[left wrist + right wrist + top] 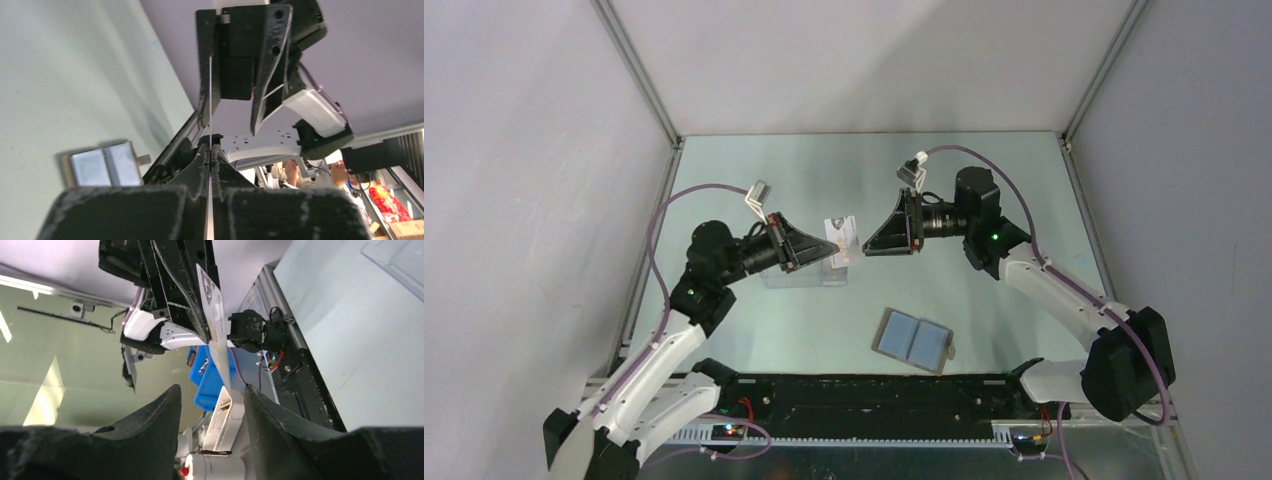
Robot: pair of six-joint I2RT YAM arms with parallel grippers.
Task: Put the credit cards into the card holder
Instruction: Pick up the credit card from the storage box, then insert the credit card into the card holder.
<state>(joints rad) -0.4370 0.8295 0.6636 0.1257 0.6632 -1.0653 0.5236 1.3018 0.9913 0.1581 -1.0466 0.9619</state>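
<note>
Top view: the left end effector (822, 247) was clamped on one credit card (841, 232), held above the table (754, 170). The right end effector (871, 240) faced it, just beside the card's free edge. The card holder (912, 340) lay open on the table, well apart from both and somewhat nearer the right arm.

Left wrist view: the card showed edge-on. Its long axis appeared to run crosswise to the line between the two end effectors, close against one of the right one's jaws.

Right wrist view: its own fingers (150, 420) stood apart. The card's free edge reached toward their gap, ungripped. A handover appeared pending. The card's print was too small to read.
</note>
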